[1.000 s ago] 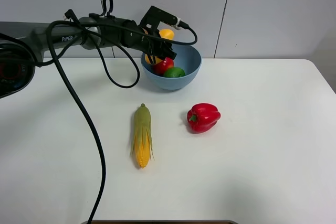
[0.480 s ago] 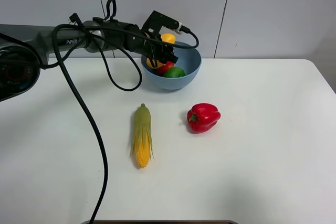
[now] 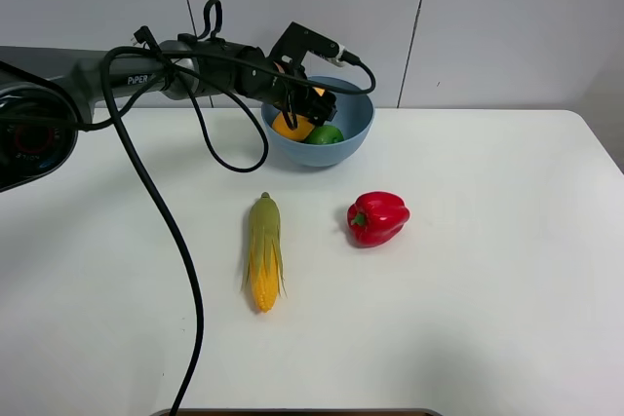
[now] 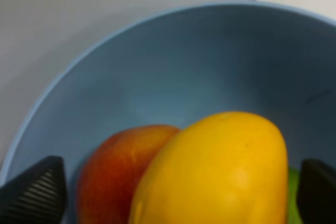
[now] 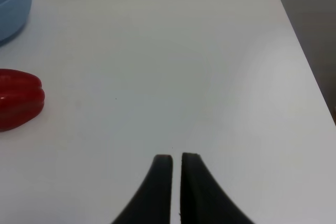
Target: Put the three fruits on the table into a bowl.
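Left claw (image 3: pixel 304 112): reaches from the left into the bowl (image 3: pixel 353 129) at the far side of the worktop (image 3: pixel 487 270); its fingers stand wide apart on either side of the mango (image 4: pixel 215 174), with a gap showing at each fingertip, so the fruit looks let go.
Right claw (image 5: pixel 176 182): fingers drawn together, holding nothing, over bare worktop on the right.
Bowl contents: mango on top, leaning on the red fruit (image 4: pixel 118 174); the lime (image 3: pixel 327 133) lies just beside them. All three fruits appear to be inside.
Outside the bowl: corn cob (image 3: pixel 263 252) and red pepper (image 3: pixel 377 217) lie nearer on the worktop, well apart from it.
Risk, withdrawal: a fingertip catching the rim as the arm lifts could tip or drag the bowl.
Risk, stacking: the mango perches on rounded fruit; a nudge could roll it over the rim.
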{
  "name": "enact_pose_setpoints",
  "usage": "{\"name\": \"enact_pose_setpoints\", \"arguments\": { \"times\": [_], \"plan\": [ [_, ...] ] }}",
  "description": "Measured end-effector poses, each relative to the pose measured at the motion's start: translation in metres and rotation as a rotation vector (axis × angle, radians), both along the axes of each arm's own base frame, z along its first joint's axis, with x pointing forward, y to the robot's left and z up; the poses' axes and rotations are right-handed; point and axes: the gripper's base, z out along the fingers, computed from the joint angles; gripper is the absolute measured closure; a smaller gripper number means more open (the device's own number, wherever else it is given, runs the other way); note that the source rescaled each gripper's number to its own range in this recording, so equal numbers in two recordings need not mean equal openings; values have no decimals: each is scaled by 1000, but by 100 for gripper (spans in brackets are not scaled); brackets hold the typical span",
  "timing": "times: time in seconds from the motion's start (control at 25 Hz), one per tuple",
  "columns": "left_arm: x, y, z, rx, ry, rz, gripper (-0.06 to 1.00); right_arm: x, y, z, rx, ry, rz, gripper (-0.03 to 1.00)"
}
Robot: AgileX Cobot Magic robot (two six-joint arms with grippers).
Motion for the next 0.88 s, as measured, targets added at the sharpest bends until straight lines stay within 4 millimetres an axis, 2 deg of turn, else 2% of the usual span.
{"name": "enact_pose_setpoints", "arguments": {
  "times": [0.24,0.4,0.48,0.64,0.88],
  "plan": [
    [-2,1,-2,25,25,-7,-3,0,0,0,0,0,0,97],
    [-5,2,13,32,18,-16,-4,0,0,0,0,0,0,97],
    [-9,1,29,28,11,-22,-4,0,0,0,0,0,0,97],
    [-24,4,79,11,-13,-36,-4,0,0,0,0,0,0,97],
    [-50,20,151,22,-62,-51,-4,0,0,0,0,0,0,97]
  ]
}}
